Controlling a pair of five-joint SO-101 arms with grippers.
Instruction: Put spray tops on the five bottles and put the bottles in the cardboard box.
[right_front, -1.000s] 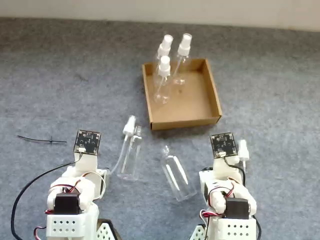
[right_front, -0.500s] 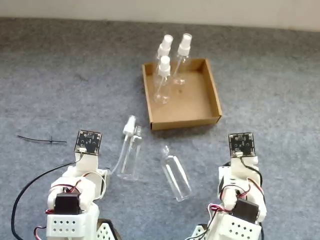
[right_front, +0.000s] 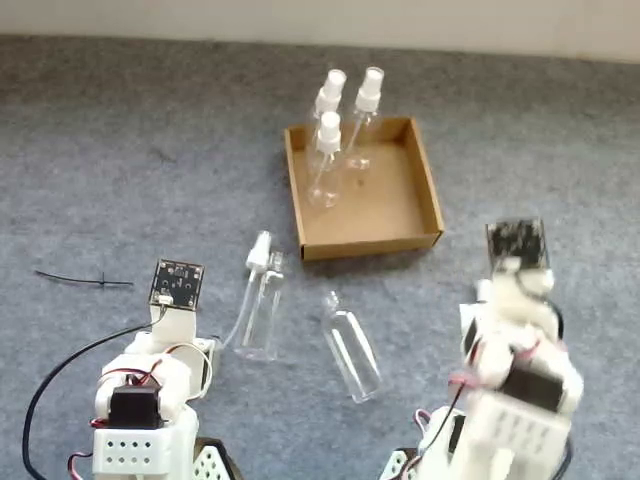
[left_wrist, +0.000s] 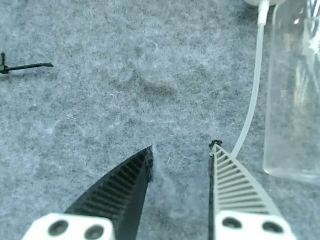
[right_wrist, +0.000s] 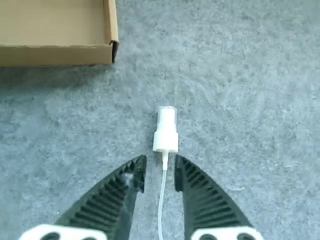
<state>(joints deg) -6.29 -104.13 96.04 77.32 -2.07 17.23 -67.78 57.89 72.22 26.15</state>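
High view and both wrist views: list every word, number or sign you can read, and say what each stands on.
No text can be read in any view.
The cardboard box: plain brown walls, no print visible.
The bottles and the spray top: no labels visible.
The circuit board on the left arm's wrist: any marks are too small to read.

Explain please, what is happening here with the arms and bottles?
Three capped bottles stand in the cardboard box. Two uncapped bottles lie on the grey mat. The right gripper hangs over a loose spray top, fingers apart around its tube. The left gripper sits open near the tube of the other spray top.
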